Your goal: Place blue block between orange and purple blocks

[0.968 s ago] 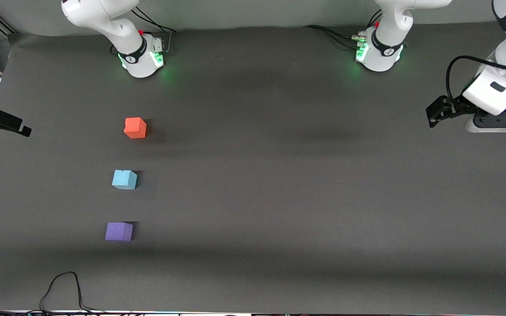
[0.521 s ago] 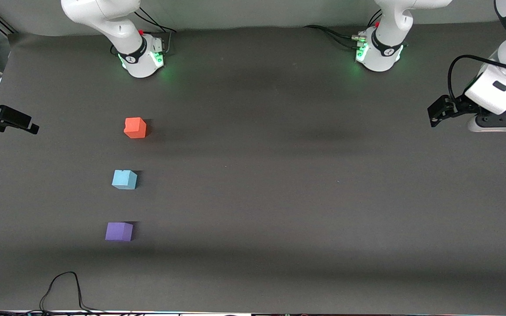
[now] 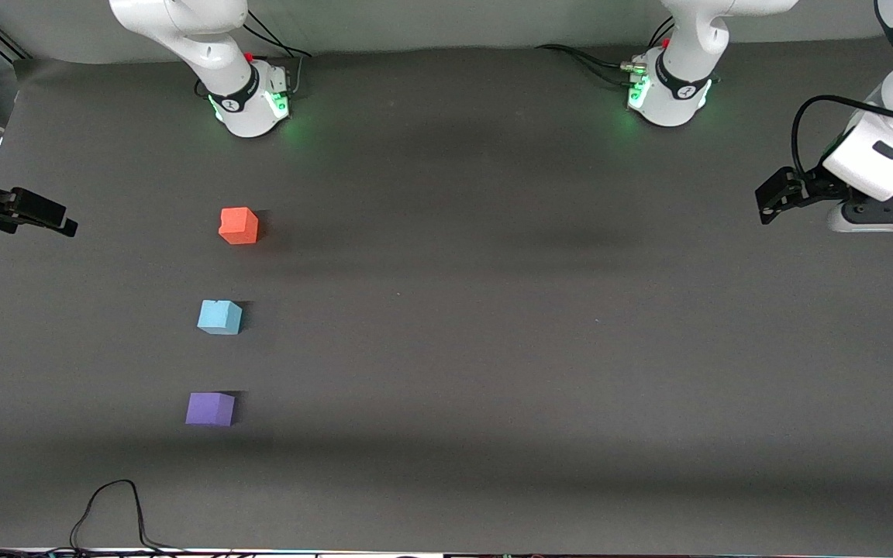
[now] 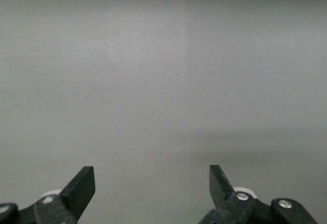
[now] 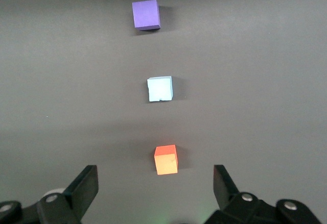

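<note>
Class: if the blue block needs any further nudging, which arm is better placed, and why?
Probably the right. All three blocks lie toward its end; the open right gripper sees the blue block. The left gripper, open, waits over bare table.

Dark grey table [image 3: 493, 349], thin black cable [image 3: 109, 508] looped at its near edge

The tabletop [image 3: 493, 310] is dark grey and matte. Three small cubes lie directly on it, in a row toward the right arm's end, each well apart from the next. The orange block [image 3: 239, 225] is farthest from the front camera, the blue block [image 3: 219, 317] is between the other two, and the purple block [image 3: 210, 409] is nearest. A thin black cable [image 3: 109, 511] loops at the near edge.
</note>
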You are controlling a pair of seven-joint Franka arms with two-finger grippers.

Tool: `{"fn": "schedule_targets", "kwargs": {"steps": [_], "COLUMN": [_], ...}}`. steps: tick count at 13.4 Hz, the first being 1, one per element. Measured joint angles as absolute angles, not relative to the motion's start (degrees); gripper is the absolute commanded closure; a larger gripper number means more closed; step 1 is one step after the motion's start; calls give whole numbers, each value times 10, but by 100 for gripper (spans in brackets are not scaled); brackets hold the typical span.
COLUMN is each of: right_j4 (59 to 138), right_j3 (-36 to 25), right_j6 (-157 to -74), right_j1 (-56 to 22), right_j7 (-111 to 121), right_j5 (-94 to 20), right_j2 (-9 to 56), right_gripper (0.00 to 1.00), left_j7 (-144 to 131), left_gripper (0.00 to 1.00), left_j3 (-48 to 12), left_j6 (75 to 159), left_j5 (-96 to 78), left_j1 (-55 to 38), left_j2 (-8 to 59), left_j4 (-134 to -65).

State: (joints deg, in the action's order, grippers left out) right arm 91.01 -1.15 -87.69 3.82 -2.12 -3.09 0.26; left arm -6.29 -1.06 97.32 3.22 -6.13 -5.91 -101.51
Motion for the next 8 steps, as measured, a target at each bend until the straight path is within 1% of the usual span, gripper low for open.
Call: {"fn": "schedule_targets", "kwargs": {"steps": [2,8], "right_j4": [911,913], "right_j3": [16,26], "right_j6": [-877,-877], "right_j1": [59,57], "right_j7": [-21,-21], "right_j5": [-31,-19], "right_j2": [3,3], "right_gripper": [0,0], "left_j7": [-63,-63], "left_gripper": [0,0], "left_j3": [-11,-11], "left_j6": [973,974], "left_j5": [32,32], "left_j1": [-61,-61], "left_j2": [-59,-59], "left_j4": [-1015,-1015]}}
